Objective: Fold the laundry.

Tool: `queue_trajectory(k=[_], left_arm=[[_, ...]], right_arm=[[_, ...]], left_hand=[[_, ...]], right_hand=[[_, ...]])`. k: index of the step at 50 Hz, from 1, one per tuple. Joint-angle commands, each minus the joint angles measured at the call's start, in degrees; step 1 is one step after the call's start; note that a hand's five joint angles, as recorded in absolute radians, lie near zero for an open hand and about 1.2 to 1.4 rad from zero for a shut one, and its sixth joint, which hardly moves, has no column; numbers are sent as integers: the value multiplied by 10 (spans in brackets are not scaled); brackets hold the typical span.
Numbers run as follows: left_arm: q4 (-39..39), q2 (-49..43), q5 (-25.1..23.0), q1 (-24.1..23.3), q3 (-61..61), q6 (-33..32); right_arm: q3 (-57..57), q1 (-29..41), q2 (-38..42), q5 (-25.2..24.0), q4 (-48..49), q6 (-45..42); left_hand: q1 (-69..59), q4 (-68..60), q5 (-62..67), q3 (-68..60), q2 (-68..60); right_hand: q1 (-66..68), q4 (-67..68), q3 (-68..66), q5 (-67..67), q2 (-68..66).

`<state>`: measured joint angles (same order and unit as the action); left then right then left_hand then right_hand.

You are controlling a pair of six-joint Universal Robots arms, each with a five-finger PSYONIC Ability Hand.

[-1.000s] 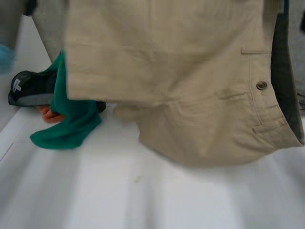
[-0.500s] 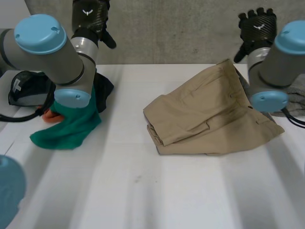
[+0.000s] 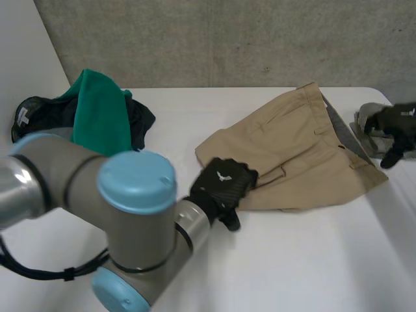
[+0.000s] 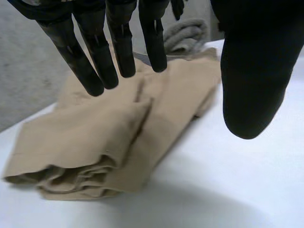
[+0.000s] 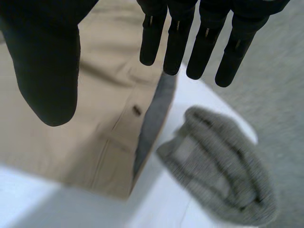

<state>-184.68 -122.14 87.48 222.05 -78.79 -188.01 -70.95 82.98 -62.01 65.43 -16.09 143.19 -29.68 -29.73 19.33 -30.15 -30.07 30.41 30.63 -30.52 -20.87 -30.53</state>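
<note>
Hovering at the folded end of the tan shorts (image 3: 296,153), the left hand (image 3: 221,187) is released, fingers straight; the right hand (image 3: 393,127), equally relaxed, hangs by their waistband

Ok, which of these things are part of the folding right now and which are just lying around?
In hand: shorts; left hand and right hand, both open.
Lying about: green cloth, black garment, likely laundry waiting its turn; grey knit, already folded and set aside.
</note>
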Motion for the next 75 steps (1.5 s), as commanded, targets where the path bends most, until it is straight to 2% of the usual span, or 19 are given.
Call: queue_trajectory(k=[1, 7, 14, 19, 22, 26, 29, 30, 36, 40, 47, 54, 59, 62, 63, 64, 66, 70, 75], left_arm=[[-9, -80, 15, -23, 76, -2], [5, -139, 38, -26, 139, -25], [13, -197, 51, -15, 215, -107], [18, -226, 46, -6, 264, -133], [24, -245, 43, -4, 291, -139], [32, -265, 34, 1, 318, -140], [33, -273, 36, 1, 326, -140], [33, -273, 39, 1, 327, -140], [35, -226, 80, 3, 312, -132], [36, -151, 96, 10, 281, -118], [27, -10, 72, 41, 211, -88], [11, -21, 60, 93, 224, -92], [16, -121, 67, 124, 262, -125], [19, -175, 65, 140, 277, -140], [20, -185, 62, 142, 279, -140], [20, -194, 56, 143, 278, -133], [19, -191, 54, 142, 273, -128], [17, -147, 63, 139, 238, -109], [8, -31, 95, 139, 126, -92]], right_arm=[[-17, -38, 66, -66, 13, -49], [-11, -50, 112, -84, 34, -58], [-15, -54, 141, -101, 105, -56], [-16, -50, 154, -98, 145, -40], [-18, -48, 160, -98, 169, -27], [-18, -46, 167, -95, 206, -6], [-19, -43, 168, -90, 220, 4], [-21, -42, 165, -83, 224, 11], [-37, -41, 123, -78, 218, 53], [-44, -41, 78, -82, 191, 88], [-55, -25, -38, -123, 76, 134], [-74, 41, -72, -128, -25, 150], [-93, 101, -45, -76, -31, 162], [-94, 135, -11, -10, -13, 182], [-93, 142, -2, 8, -5, 189], [-92, 158, 12, 44, 16, 203], [-91, 169, 22, 75, 39, 215], [-95, 185, 28, 129, 96, 242], [-103, 199, 22, 150, 125, 265]], left_hand=[[10, 10, -6, 14, 13], [13, 14, -10, 18, 17], [10, 10, -6, 14, 14], [-51, -50, 54, -46, -47], [-160, -159, 163, -155, -156], [-481, -480, 484, -476, -477], [-503, -503, 507, -498, -499], [-503, -503, 507, -498, -499], [-503, -503, 507, -498, -499], [-503, -503, 507, -498, -499], [-503, -503, 507, -498, -499], [-503, -503, 507, -498, -499], [-503, -503, 507, -498, -499], [-503, -503, 507, -498, -499], [-402, -401, 405, -397, -398], [-173, -172, 176, -168, -169], [-71, -71, 75, -67, -68], [16, 17, -13, 21, 20], [-9, -8, 12, -4, -5]], right_hand=[[40, 38, -39, -35, -39], [30, 28, -29, -25, -29], [23, 21, -22, -18, -22], [31, 29, -30, -27, -30], [107, 105, -106, -102, -106], [328, 326, -327, -324, -327], [495, 493, -494, -491, -494], [496, 494, -495, -491, -495], [496, 494, -495, -491, -495], [496, 494, -495, -491, -495], [496, 494, -495, -491, -495], [496, 494, -495, -491, -495], [496, 494, -495, -491, -495], [496, 494, -495, -491, -495], [496, 494, -495, -491, -495], [496, 494, -495, -491, -495], [496, 494, -495, -491, -495], [496, 494, -495, -491, -495], [496, 494, -495, -491, -495]])
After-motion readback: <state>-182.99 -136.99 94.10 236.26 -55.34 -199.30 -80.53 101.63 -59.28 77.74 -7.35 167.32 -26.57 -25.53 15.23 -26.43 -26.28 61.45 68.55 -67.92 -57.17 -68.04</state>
